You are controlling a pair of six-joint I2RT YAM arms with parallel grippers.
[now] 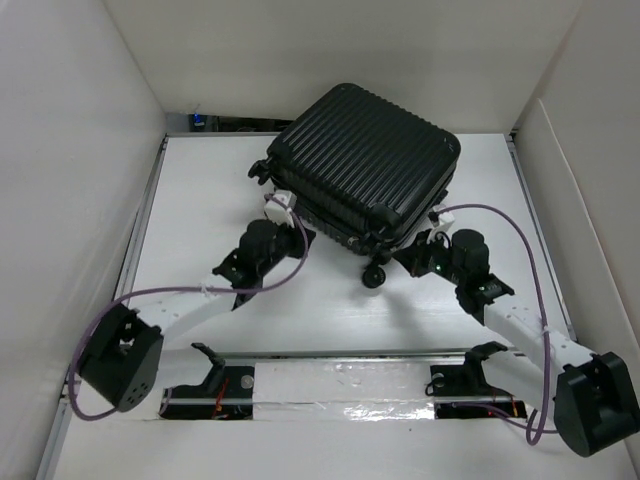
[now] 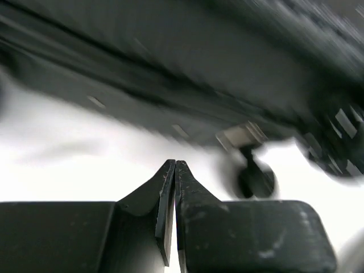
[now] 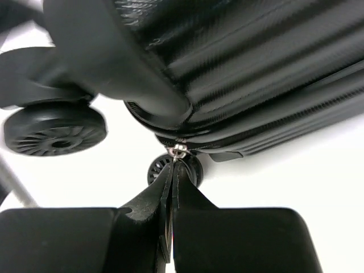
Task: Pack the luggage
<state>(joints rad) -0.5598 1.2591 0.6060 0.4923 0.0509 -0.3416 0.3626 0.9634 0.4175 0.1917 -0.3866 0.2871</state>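
Overhead, luggage: We are seeing the luggage (image 1: 365,165) lying closed and askew on the far middle of the tabletop (image 1: 330,320), its ribbed black shell facing up and its wheels pointing towards the arms.
Overhead, arms: The left pincer (image 1: 283,207) is nosing at the case's near-left edge and the right pincer (image 1: 432,235) at its near-right corner. Their jaws are too small for us to be reading here.
Left wrist, pincer: We are finding its fingertips pressed together with nothing showing between them, just off the blurred shell, with a small wheel (image 2: 256,181) to the right.
Left wrist, risk: We are judging that a pincer closed on nothing is not steadying the case, so a pull from the other arm may be dragging it across the tabletop.
Right wrist, pincer: It is pinching the silver zipper pull (image 3: 179,149) at the seam under a rounded corner.
Right wrist, risk: We are reckoning the thin tab may be slipping free if tugged off the zip's line, leaving the case shut.
Right wrist, look: We are noting glossy ribs with a fine weave texture, and a spoked wheel (image 3: 54,133) at left.
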